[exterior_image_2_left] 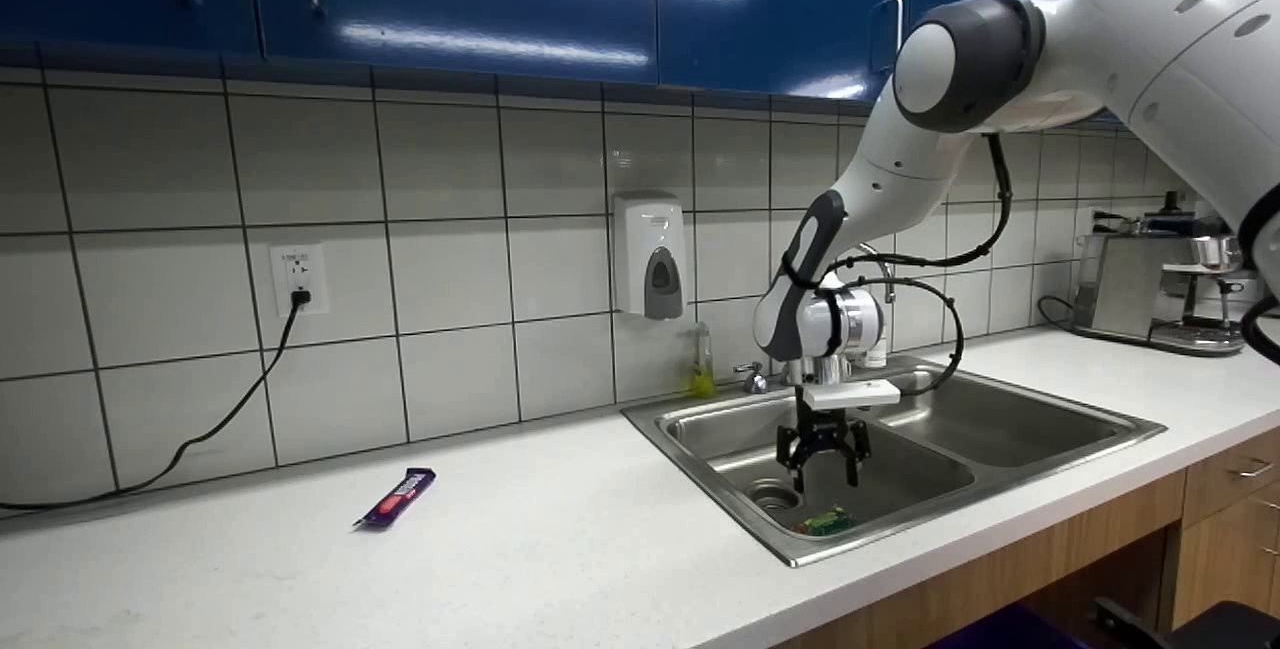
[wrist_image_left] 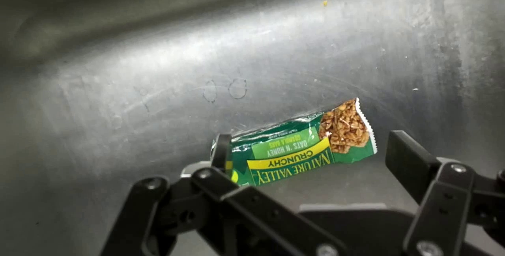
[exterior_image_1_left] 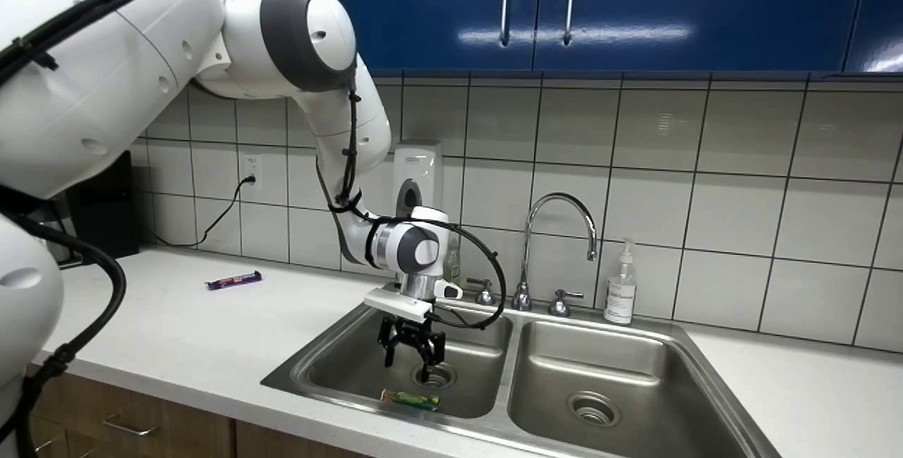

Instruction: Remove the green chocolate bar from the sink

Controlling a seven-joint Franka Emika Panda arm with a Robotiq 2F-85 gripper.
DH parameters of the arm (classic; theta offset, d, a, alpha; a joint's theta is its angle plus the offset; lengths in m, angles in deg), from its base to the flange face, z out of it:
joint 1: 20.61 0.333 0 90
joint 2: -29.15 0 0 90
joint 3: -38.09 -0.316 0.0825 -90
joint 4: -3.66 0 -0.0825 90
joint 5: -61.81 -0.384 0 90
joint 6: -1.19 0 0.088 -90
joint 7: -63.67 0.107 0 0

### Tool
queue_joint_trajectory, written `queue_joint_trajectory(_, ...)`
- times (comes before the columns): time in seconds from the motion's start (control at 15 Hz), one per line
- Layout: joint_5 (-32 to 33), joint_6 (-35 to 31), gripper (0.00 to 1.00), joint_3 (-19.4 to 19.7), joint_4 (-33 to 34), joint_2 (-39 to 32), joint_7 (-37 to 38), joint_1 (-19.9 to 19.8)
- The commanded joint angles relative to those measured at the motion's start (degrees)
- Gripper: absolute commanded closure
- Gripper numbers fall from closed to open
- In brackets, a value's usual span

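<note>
The green granola bar lies flat on the floor of a basin of the steel sink, near its front wall. It also shows in an exterior view. In the wrist view the green bar lies slanted, its granola-picture end toward the right; its left end is partly hidden behind the left finger. My gripper points down inside the same basin, above the bar; it also shows in an exterior view. In the wrist view the gripper is open, with its fingers wide apart and nothing held.
The sink rim, the basin walls and the divider surround the gripper. A curved faucet and a pump bottle stand behind the sink. A wall dispenser hangs near the arm. A purple wrapped bar lies on the counter.
</note>
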Motion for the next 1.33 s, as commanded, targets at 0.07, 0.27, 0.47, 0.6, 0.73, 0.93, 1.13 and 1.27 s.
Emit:
queue_joint_trajectory(0.07, 1.19, 0.64, 0.0, -0.46, 4.13, -2.9, 1.38, -1.63)
queue_joint_trajectory(0.27, 1.25, 0.61, 0.0, -0.41, 5.03, -3.49, 1.5, -1.81)
queue_joint_trajectory(0.47, 1.35, 0.56, 0.0, -0.35, 5.33, -3.53, 1.57, -1.76)
queue_joint_trajectory(0.6, 1.37, 0.49, 0.0, -0.35, 5.25, -3.39, 1.47, -1.8)
queue_joint_trajectory(0.73, 1.06, 0.06, 0.0, -0.95, 4.25, -3.08, 0.7, -1.98)
queue_joint_trajectory(0.93, 1.05, 0.06, 0.0, -1.04, 4.22, -3.21, 0.69, -1.96)
queue_joint_trajectory(1.13, 1.05, 0.06, 0.0, -1.04, 4.22, -3.24, 0.69, -1.97)
queue_joint_trajectory(1.27, 1.05, 0.06, 0.0, -1.04, 4.22, -3.25, 0.69, -1.97)
